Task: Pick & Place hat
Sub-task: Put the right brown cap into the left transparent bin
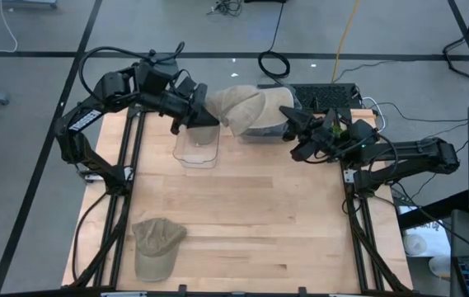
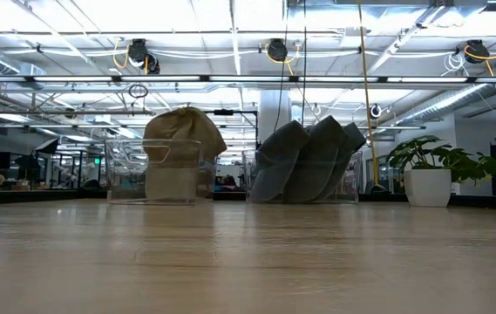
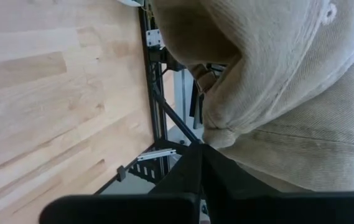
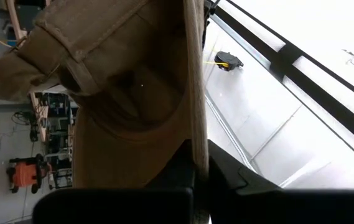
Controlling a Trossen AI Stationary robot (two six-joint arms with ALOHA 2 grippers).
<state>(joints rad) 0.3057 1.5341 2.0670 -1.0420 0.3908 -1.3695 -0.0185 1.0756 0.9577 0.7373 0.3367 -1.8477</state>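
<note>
Above the wooden table point(image 1: 250, 206), both the left hand point(image 1: 204, 113) and right hand point(image 1: 288, 115) pinch one tan hat point(image 1: 246, 106).

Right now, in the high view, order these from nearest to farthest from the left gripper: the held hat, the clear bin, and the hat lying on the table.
1. Held hat: in the left gripper, far edge.
2. Clear bin: just below the gripper.
3. Table hat: near-left corner.
</note>
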